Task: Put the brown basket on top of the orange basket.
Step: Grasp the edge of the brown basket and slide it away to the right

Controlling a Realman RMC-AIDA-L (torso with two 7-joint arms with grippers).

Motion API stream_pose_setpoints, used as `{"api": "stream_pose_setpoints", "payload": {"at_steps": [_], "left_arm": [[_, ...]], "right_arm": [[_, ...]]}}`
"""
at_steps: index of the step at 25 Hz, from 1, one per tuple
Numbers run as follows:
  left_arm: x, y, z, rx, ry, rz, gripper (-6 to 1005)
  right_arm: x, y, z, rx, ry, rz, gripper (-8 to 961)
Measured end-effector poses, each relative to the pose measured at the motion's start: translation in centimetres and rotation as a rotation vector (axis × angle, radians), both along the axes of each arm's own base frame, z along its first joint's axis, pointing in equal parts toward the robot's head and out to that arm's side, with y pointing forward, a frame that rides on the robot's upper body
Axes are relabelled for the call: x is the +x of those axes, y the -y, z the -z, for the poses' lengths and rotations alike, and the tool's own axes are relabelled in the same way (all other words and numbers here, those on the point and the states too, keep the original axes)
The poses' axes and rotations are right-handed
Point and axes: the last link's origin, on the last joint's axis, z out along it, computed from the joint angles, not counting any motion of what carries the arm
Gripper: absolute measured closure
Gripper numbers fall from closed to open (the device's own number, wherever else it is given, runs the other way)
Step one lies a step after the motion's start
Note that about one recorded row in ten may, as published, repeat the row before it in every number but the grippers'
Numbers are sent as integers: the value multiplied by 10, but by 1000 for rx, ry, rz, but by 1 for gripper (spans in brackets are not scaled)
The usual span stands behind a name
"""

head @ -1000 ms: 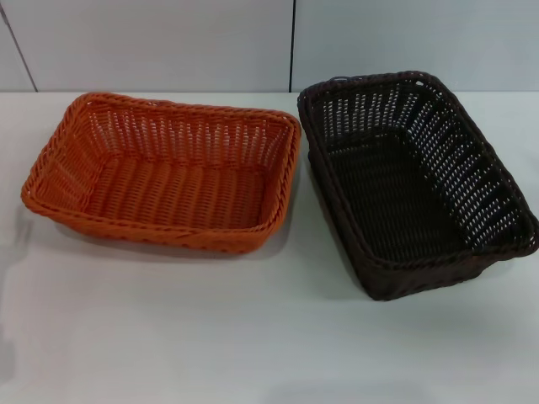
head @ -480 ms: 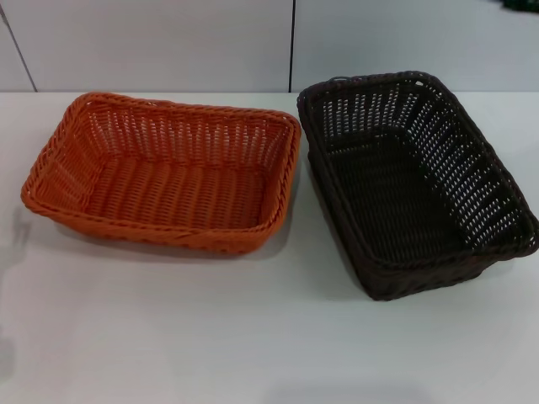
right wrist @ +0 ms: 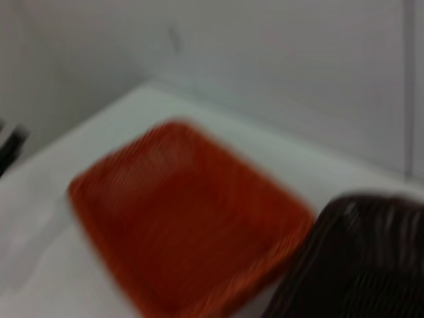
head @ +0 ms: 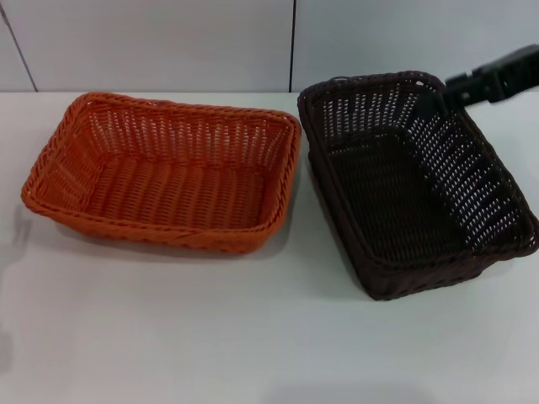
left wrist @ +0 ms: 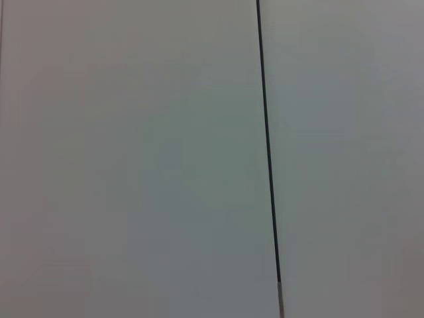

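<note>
White table (head: pixel 253 337) lies nearest us, then the orange basket (head: pixel 164 172) on our left just beside the brown basket (head: pixel 413 181), both resting apart, and farthest, the right gripper (head: pixel 442 97) over its far rim, grip state we cannot tell.

A white tabletop (head: pixel 210 337) fills the near ground; behind its far edge stands a pale wall (head: pixel 152 42), split by a dark vertical seam (head: pixel 292 42).

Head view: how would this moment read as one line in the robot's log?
right gripper: over brown basket far rim | orange basket: beside it on table, apart | stacking: not yet done | left gripper: not in view
</note>
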Motion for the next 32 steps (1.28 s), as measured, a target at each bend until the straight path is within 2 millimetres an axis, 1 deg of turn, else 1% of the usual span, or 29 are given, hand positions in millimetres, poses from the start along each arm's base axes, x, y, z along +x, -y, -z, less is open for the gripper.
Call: {"api": "stream_pose_setpoints", "payload": {"at_steps": [3,4,5,6,8,9,10,11,12,13,14,15,16,17,18,19,20,21,24,32], "left_arm": [[-1,-1,0,-2,-3,-3,232],[-1,-1,1,-6,-6,-5,232],[-1,-1,1,-6,-6,-5,232],[-2,-2,1,-7,-7,-5,233],[-2,-2,1,-9,-8,-5,233],[-1,-3,1,-10,-7,-4,233],[-1,-3,1,-10,-7,-4,233],[-1,-3,2,-10,-6,-4,233],[-1,-3,2,-10,-6,-4,233],[-1,-3,2,-9,-2,-7,233],[-2,-3,2,-10,3,-13,233],[-2,-3,2,-10,3,-13,233],[-2,-3,3,-11,4,-14,233],[-2,-3,3,-11,4,-14,233],[-3,-3,3,-13,6,-17,233],[-3,-3,3,-13,6,-17,233],[-3,-3,3,-13,6,-17,233],[-1,-3,7,-22,11,-16,233],[-1,-3,7,-23,14,-16,233],[-3,-3,7,-8,39,-31,233]], "right_arm": [[-2,7,-6,-78,67,-29,151],[-2,11,-12,-130,145,-62,151],[-2,11,-12,-130,145,-62,151],[-3,14,-16,-169,220,-96,152],[-3,16,-17,-188,246,-114,152],[-6,22,-16,-236,291,-175,152],[-6,22,-16,-236,291,-175,153],[-9,28,-12,-277,339,-265,153],[-9,28,-12,-277,339,-265,153],[-10,31,-9,-291,363,-304,153],[-11,35,-1,-316,424,-368,154],[-11,35,-1,-316,424,-368,154],[-10,36,6,-328,475,-412,154],[-10,36,6,-328,475,-412,154],[-9,36,10,-332,500,-432,155],[-5,35,19,-340,559,-460,155],[-5,35,19,-340,559,-460,155],[-4,34,23,-340,587,-468,155],[4,27,37,-332,676,-485,156],[1,24,51,-326,695,-526,158]]}}
